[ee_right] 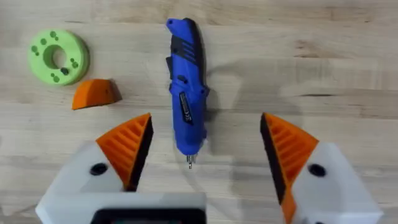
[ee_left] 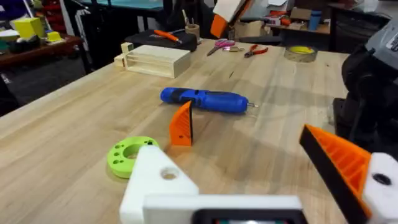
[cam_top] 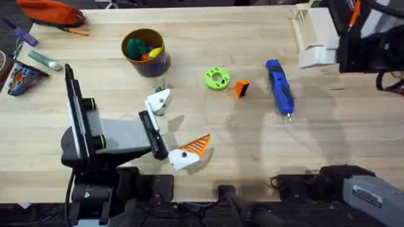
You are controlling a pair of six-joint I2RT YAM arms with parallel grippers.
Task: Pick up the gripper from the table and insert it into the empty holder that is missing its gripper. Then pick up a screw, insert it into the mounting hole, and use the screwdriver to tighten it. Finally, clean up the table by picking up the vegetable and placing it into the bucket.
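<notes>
Two arms work over the table point(cam_top: 252, 145), and the screwdriver point(cam_top: 279, 86) serves as my landmark. From the right wrist camera, the right gripper point(ee_right: 202, 155) hangs directly above the screwdriver, its two orange ribbed pads point(ee_right: 127, 146) spread wide on either side of the blue body and touching nothing. The metal tip lies between those pads. The left gripper point(cam_top: 173, 129) sits well away from the screwdriver, past the green disc, jaws apart and empty; one jaw is the bare white holder point(cam_top: 158, 101), the other carries an orange wedge point(cam_top: 197, 145).

The bucket point(cam_top: 145, 52), one of its kind, stands farthest from the screwdriver of the task's things, with coloured toy pieces showing in its mouth. One lime-green disc point(cam_top: 216, 79) lies beyond the loose wedge as seen from the screwdriver. One loose orange gripper point(cam_top: 241, 89) rests just beside the screwdriver, between it and the disc, touching neither. A tiny dark green vegetable point(cam_top: 160, 89) lies next to the holder, below the bucket.

A small label runs along the screwdriver's body, but its writing is too small to read.
</notes>
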